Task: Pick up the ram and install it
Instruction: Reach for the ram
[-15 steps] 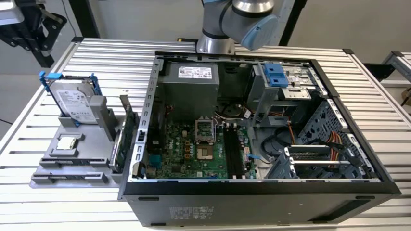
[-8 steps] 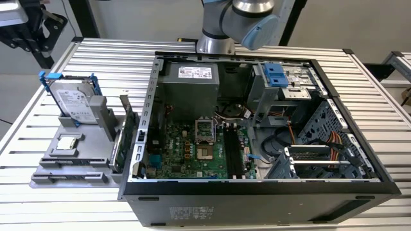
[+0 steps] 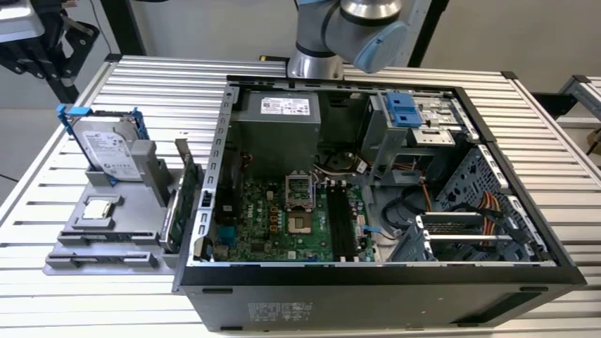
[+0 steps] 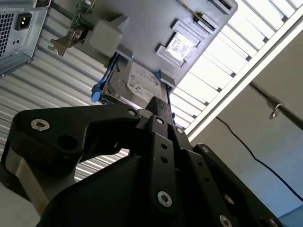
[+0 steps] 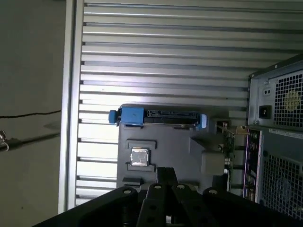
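My gripper is shut with nothing between its fingers, which meet in a narrow tip. It hangs high above the grey parts holder, well clear of it. Thin boards stand on edge along the side of the holder nearest the case, around. I cannot tell the ram from the green expansion card there. The black memory slots on the motherboard lie inside the open computer case. The arm reaches in from behind the case.
The holder also carries a silver hard drive in a blue frame and a small square chip. The slatted metal table ends close to the exterior view's left of the holder. Drive cages and cables crowd the case's side at the exterior view's right.
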### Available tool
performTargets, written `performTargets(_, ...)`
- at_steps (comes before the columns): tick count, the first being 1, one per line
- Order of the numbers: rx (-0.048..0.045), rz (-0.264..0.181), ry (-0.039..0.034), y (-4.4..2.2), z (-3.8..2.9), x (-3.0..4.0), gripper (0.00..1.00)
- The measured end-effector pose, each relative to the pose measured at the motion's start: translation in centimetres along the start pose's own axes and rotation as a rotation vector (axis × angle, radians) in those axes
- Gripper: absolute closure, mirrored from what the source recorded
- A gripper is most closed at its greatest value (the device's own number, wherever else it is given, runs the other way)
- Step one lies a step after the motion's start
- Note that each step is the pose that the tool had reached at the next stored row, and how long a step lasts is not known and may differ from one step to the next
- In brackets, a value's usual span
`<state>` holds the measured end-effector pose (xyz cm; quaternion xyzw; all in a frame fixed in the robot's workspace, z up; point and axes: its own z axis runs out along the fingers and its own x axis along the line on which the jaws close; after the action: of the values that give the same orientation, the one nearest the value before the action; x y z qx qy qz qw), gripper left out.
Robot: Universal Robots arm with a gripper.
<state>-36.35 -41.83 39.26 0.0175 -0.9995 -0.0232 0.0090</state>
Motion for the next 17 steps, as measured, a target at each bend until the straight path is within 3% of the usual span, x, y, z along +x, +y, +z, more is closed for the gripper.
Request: performTargets(17, 0.0005, -0.027, 0.0013, -1.96, -0.11, -0.79, 1.00)
